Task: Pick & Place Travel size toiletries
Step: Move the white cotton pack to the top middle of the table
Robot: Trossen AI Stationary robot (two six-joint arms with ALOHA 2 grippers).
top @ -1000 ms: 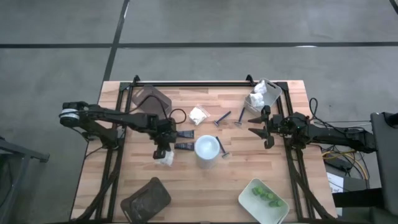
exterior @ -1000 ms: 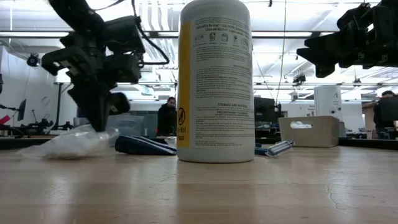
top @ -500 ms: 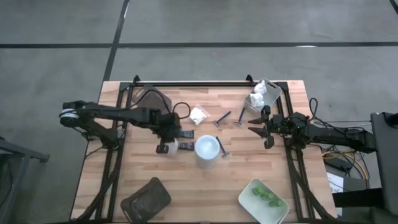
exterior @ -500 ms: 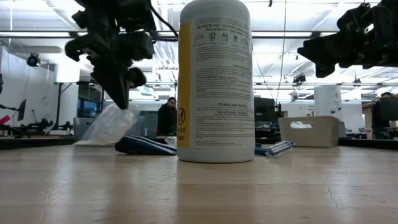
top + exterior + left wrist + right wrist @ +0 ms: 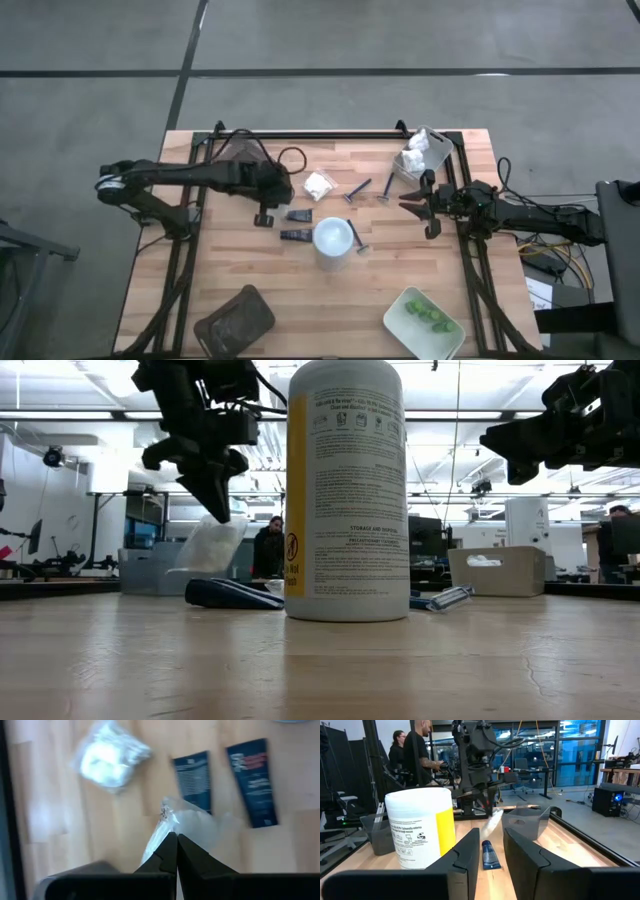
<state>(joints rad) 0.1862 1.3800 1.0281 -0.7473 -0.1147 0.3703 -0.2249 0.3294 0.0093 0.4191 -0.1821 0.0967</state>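
My left gripper (image 5: pixel 264 216) (image 5: pixel 176 841) hangs above the table left of the white canister with a yellow label stripe (image 5: pixel 333 240) (image 5: pixel 347 490), shut on a clear packet (image 5: pixel 214 546) (image 5: pixel 192 826). A second white packet (image 5: pixel 319 184) (image 5: pixel 110 760) lies flat on the wood. Two dark tubes (image 5: pixel 298 215) (image 5: pixel 194 777) lie between gripper and canister. Razors (image 5: pixel 357 190) lie toward the far side and one beside the canister. My right gripper (image 5: pixel 412 205) (image 5: pixel 491 852) hovers open near the right edge, touching nothing. My left gripper pinches the clear packet by its upper edge (image 5: pixel 166 818) between the two fingertips, from above and pointing down. The packet hangs below the fingers, tilted, and the low view shows it lifted clear of the table.
A pale tray (image 5: pixel 425 152) with white packets sits at the far right corner; a pale tray (image 5: pixel 424 316) with green pieces at the near right. Dark trays sit at the far left (image 5: pixel 245 158) and near left (image 5: pixel 235 318). People stand in the room beyond the table.
My left gripper has risen and moved toward the table's far edge, still shut. The packet, which lay on the table under it, has been lifted clear and now hangs from the fingers. The right arm has kept still.
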